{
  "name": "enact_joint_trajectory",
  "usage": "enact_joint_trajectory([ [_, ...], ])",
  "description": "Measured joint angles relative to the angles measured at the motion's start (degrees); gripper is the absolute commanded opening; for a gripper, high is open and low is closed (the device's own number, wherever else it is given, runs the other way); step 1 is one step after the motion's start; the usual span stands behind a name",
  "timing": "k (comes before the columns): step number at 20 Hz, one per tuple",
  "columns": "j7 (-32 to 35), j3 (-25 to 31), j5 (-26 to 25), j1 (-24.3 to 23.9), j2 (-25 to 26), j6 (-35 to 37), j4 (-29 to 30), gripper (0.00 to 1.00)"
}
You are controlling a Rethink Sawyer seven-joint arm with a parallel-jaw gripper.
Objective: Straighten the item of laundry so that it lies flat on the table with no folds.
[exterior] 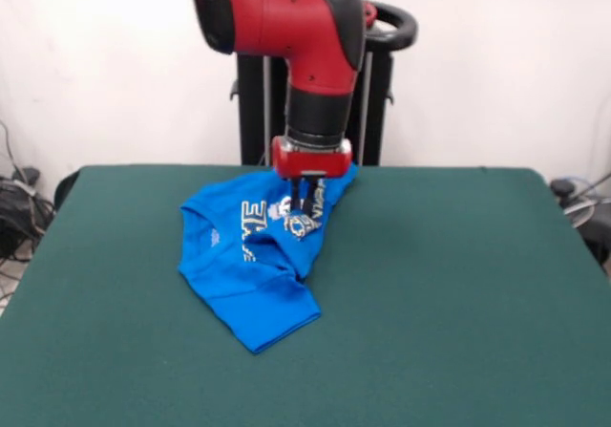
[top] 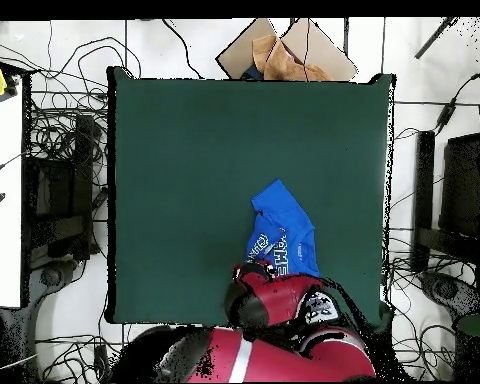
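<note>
Dark green felt counter (exterior: 458, 331) lies bare up front, and toward its far side the small bright blue printed T-shirt (exterior: 250, 269) sits bunched and folded over itself, far from flat, with the red-and-black arm's fingers (exterior: 302, 196) apparently pinching its printed part.

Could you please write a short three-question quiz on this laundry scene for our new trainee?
1. True or false: the T-shirt lies fully flat on the table.
2. Where is the gripper? A) down on the shirt's printed part B) above bare felt C) off the table
3. Fill in: in the front view the shirt lies toward the table's ____ edge.

Key: 1 false, it is folded and bunched. 2 A. 3 far.
</note>
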Motion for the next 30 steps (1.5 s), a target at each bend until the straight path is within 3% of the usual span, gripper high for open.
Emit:
enact_joint_trajectory([
  [13, 0.00, 1.82, -0.52, -3.23, 1.60, 0.20, -0.77, 0.00],
  [19, 0.00, 6.42, -0.27, -5.56, 0.43, 4.40, 0.17, 0.00],
  [30, 0.00, 14.20, 7.63, -1.35, -2.82, 6.23, 5.85, 0.00],
])
